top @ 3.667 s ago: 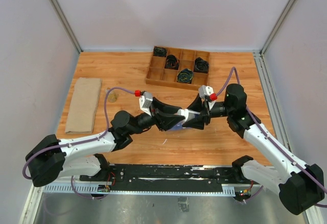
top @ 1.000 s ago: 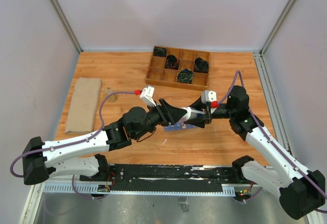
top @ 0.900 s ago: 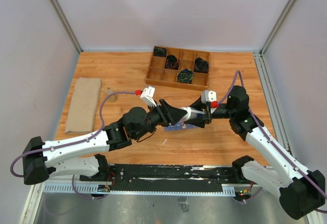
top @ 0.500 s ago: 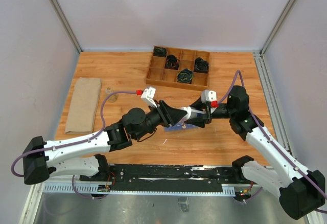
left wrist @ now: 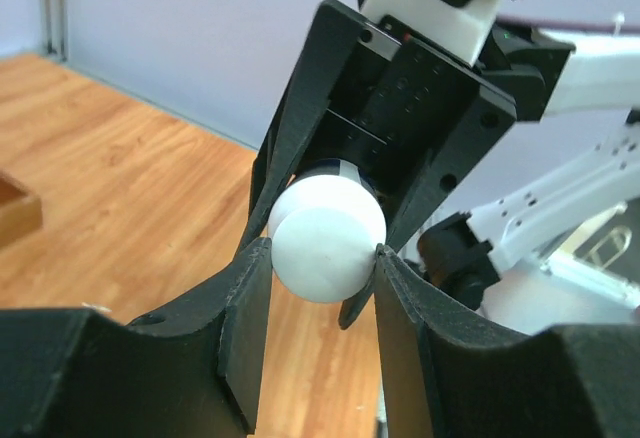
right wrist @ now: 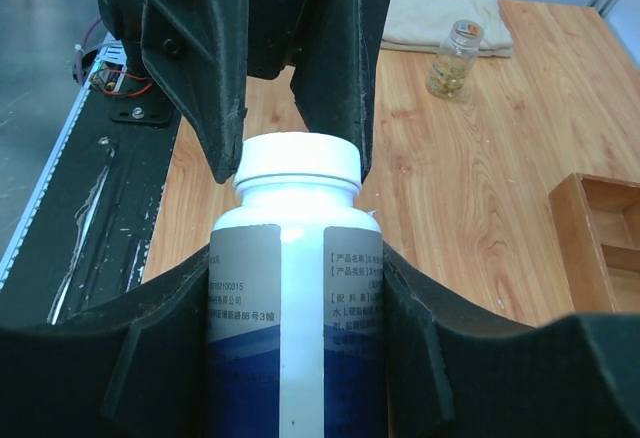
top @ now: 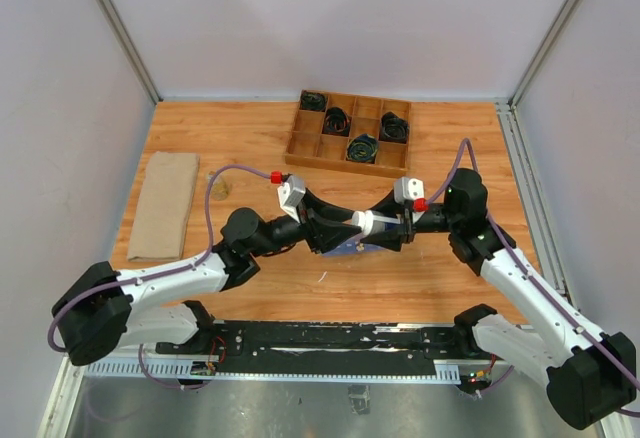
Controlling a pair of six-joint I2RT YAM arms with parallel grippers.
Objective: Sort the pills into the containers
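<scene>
Over at nine o'clock lies a folded cloth (top: 165,203), and just beside its far corner stands a small glass vial (right wrist: 455,58) of yellowish pills. Moving right, the left gripper (left wrist: 322,250) is clamped on the white cap (right wrist: 297,166), one finger on each side of its rim. Facing it, the right gripper (right wrist: 297,278) grasps the bottle (right wrist: 300,378) around its labelled body, holding it level above the boards.

Under the two claws, a little toward six o'clock from the table's middle, a sliver of blue shows. I take it for the pill organizer (top: 352,249), though most of it is hidden. At one o'clock sits the wooden tray (top: 350,133) of cables.

The bottle looks stiff, light and glossy, so the label may slip under a twist. A firm hold low on the body, with the cap pinched at its edge, seems right. The organizer should be thin and prone to skid, best steadied at its ends
</scene>
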